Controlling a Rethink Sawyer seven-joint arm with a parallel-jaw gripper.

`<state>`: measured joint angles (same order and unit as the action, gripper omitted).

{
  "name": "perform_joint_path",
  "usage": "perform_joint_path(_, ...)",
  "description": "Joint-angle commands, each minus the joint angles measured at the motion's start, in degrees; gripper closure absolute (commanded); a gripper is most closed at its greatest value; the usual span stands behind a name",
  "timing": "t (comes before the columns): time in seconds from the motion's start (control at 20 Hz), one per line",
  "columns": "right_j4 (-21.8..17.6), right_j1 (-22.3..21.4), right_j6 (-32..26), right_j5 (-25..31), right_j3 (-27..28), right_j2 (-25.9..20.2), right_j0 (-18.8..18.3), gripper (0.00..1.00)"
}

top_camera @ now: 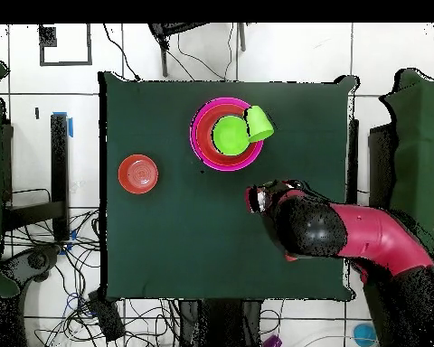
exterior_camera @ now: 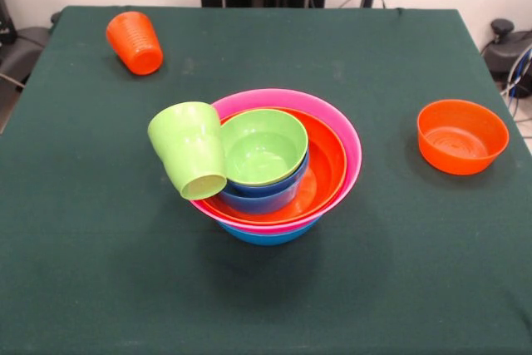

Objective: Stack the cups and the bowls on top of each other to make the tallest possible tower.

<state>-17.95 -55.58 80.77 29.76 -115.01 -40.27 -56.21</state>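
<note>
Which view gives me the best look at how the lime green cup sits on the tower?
The front view: the lime green cup lies tipped on its side against the tower's rim, beside the small green bowl. The overhead view shows only the cup jutting from the pile's edge, not its tilt.

Robotics lab, green-clothed table (top_camera: 166,253), tiled floor (top_camera: 397,45), loose cables (top_camera: 76,262) (tangled underneath)

No readable text, label, brand, number or sign shows in either view
</note>
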Motion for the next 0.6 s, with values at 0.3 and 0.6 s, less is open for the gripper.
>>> perform_joint_path(0.3,0.84,-4.61,12.75,14.82,4.19,11.43,8.97,0.00)
perform_joint_path(0.6,1.41,-6.28,12.93,13.68,1.72,12.76,9.53,0.00)
